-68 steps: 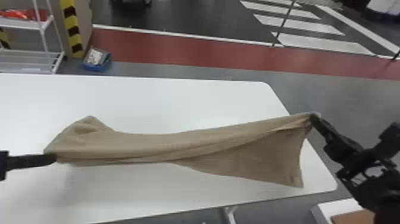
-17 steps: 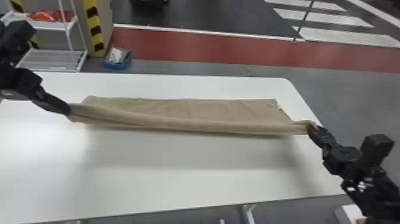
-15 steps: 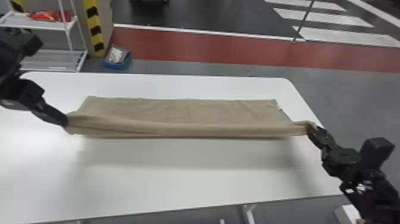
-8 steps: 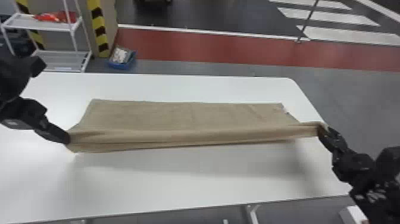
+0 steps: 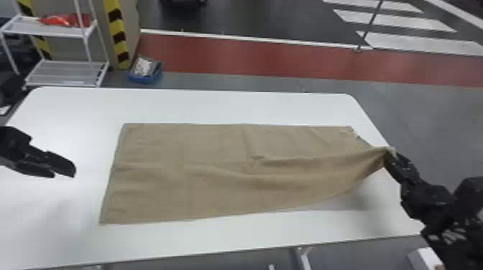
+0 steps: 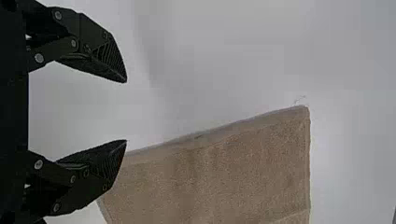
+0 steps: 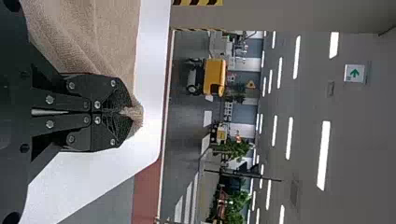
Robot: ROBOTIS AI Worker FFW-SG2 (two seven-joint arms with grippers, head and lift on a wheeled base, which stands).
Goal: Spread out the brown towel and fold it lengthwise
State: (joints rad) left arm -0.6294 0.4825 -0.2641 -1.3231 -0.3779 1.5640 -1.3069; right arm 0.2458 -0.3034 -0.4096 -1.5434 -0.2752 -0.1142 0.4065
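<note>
Mostly, the brown towel point(image 5: 187, 190) is lying spread over the tabletop point(image 5: 233, 107), its long sides running from the robot's left to its right. The far edge is lying nearly straight, and the left end is resting flat, both its corners reaching the surface. So the spreading is looking well along, by my judgement, though it isn't finished: the near right corner is hanging up off the surface, pulling the near edge into a slant, and soft ridges are running from it back to a small pucker point(image 5: 257, 158) around the middle. No lengthwise fold is showing on top; whether a second layer is lying underneath, I cannot tell. The folding is therefore seeming still to be done.

At that raised corner, the right claw point(image 5: 390, 154) is pinching the cloth tightly, a little tuft poking out past its tips in the right wrist view. Off the towel's other end, the left claw point(image 5: 64, 174) is hanging wide and empty above bare tabletop, apart from the cloth. What's remaining, as I'm judging it, is laying that last corner down, smoothing out the ridges, and then bringing one long edge over to the other. Farther out, a white shelf point(image 5: 64, 73) is standing beyond the tabletop.
</note>
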